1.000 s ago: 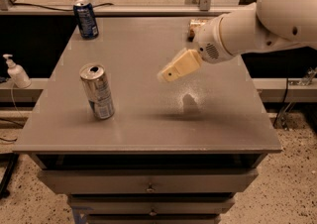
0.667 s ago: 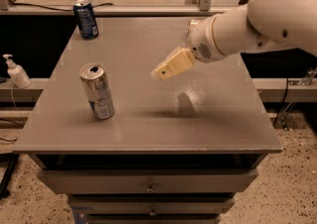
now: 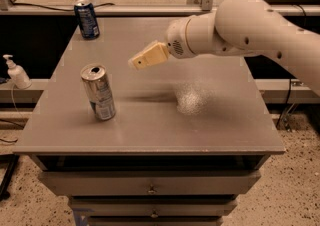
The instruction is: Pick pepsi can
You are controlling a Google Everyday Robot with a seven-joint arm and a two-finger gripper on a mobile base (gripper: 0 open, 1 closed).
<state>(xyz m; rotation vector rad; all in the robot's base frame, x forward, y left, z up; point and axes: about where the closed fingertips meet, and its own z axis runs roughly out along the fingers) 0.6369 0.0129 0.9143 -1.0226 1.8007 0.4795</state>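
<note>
A: Entry, gripper [image 3: 145, 56]. Where is it?

B: Above the grey table [image 3: 215, 135], over the middle of the top and not touching it. It sits at the end of the white arm [image 3: 250, 25], which comes in from the right. The tan tip points left and slightly down.

A: Wide, narrow, or holding something?

B: Holding nothing. Wide or narrow, cannot tell from this angle. The tip reads as one tan wedge. It is apart from both cans.

A: The pepsi can [image 3: 86, 18]?

B: Upright at the table's far left corner. From the gripper tip it is farther back and to the left, well apart.

A: What else is near the gripper?

B: A silver can [image 3: 99, 92] with a pale blue label. It is upright with its top opened, to the left of the tip and closer to the camera than it. A pale glare patch [image 3: 190, 97] lies on the tabletop below and to the right of the tip.

A: Off the table?

B: A pump bottle [image 3: 16, 72] far left of the gripper, beyond the table's edge. Drawers [image 3: 150, 189] run under the tabletop.
</note>
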